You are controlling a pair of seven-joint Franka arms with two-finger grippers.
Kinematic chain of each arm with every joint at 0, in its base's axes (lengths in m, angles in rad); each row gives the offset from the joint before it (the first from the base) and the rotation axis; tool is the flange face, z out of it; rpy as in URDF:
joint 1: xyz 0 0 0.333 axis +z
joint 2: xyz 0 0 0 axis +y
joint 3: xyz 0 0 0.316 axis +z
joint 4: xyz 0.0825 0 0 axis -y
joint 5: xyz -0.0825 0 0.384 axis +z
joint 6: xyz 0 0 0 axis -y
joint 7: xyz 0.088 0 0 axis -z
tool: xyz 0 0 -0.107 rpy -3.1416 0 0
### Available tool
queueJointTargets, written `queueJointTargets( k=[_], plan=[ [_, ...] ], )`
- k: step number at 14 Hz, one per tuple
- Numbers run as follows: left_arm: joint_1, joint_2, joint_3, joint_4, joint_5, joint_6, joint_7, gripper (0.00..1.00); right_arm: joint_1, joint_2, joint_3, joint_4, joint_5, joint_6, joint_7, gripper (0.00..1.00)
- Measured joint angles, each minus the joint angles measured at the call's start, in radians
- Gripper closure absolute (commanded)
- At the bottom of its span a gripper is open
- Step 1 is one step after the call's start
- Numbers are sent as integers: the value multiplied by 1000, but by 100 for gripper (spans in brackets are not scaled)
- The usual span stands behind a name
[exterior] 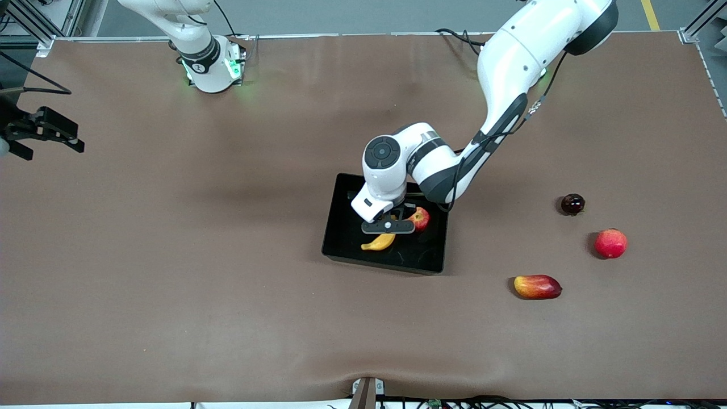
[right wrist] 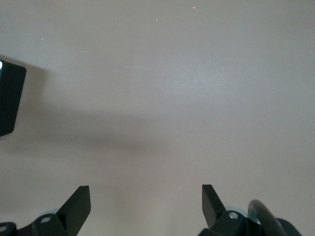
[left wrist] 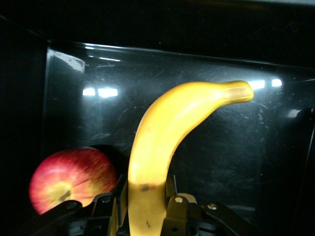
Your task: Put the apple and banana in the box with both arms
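Note:
The black box [exterior: 346, 238] lies at the table's middle. The apple [exterior: 421, 218] sits in it, red with a yellow blotch; it also shows in the left wrist view [left wrist: 71, 179]. The yellow banana [exterior: 379, 242] lies in the box beside the apple, nearer to the front camera. My left gripper [exterior: 389, 226] is low in the box, shut on one end of the banana [left wrist: 167, 128], whose other end points away over the box's floor [left wrist: 236, 147]. My right gripper [exterior: 42, 133] waits open and empty [right wrist: 146, 201] over bare table at the right arm's end.
Three other fruits lie on the brown table toward the left arm's end: a dark red round one [exterior: 572, 204], a red round one [exterior: 610, 243], and an oblong red-yellow one [exterior: 537, 287]. A corner of the box [right wrist: 10, 98] shows in the right wrist view.

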Motion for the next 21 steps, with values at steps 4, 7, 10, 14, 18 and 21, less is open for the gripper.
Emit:
queueJointTargets(
  k=[4, 7, 10, 14, 18, 21],
  plan=[
    [-36, 26, 34, 1, 0, 46, -22, 12, 1, 0, -4, 20, 0, 0, 0, 0],
    [-37, 25, 34, 18, 0, 51, -22, 0, 0, 0, -4, 28, 0, -2, 0, 0],
    [-7, -53, 40, 64, 0, -18, -28, 0, 0, 0, -5, 29, 0, -2, 0, 0],
    [182, -282, 37, 95, -36, -136, -10, 0, -2, 0, -6, 30, -1, -2, 0, 0],
    [371, -443, 25, 90, -204, -257, 177, 0, 0, 0, -5, 31, -1, -2, 0, 0],
    [476, -531, 23, 89, -289, -374, 381, 0, -1, 0, -5, 31, -1, -2, 0, 0]
  ],
)
